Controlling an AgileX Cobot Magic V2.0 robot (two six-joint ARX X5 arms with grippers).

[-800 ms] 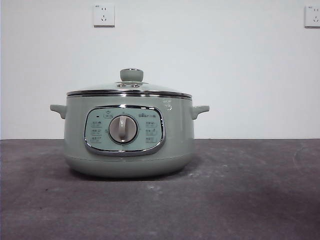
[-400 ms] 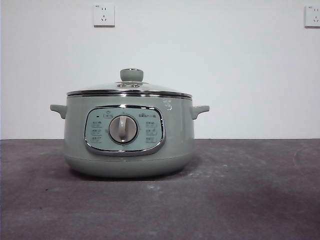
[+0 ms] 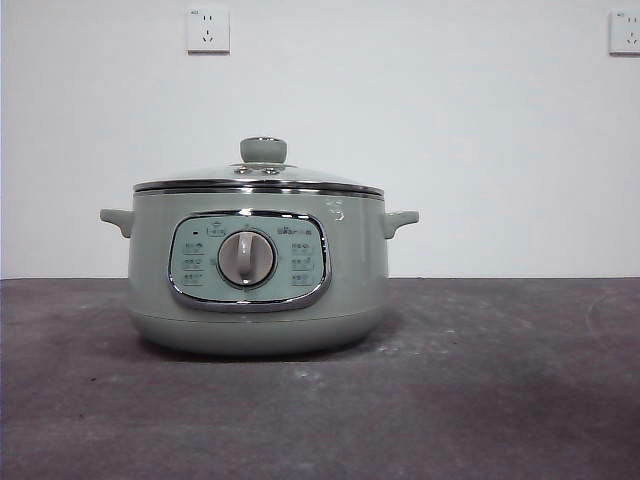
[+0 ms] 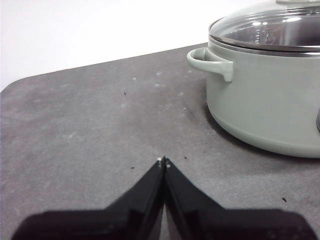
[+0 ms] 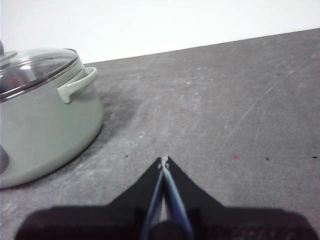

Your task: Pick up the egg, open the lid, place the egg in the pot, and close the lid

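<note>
The pale sage-green pot (image 3: 258, 270) stands on the dark table, its dial facing the front view. The glass lid (image 3: 258, 178) with its green knob sits shut on it. The pot also shows in the left wrist view (image 4: 270, 100) and in the right wrist view (image 5: 45, 130). The egg is not in view. My left gripper (image 4: 163, 161) is shut and empty, low over the table beside one pot handle (image 4: 210, 62). My right gripper (image 5: 163, 160) is shut and empty, low over the table on the pot's other side. Neither arm shows in the front view.
The dark grey table (image 3: 480, 380) stretches around the pot, with small specks on it. A white wall stands behind, with two sockets, one (image 3: 208, 30) above the pot and one (image 3: 625, 32) at the far right.
</note>
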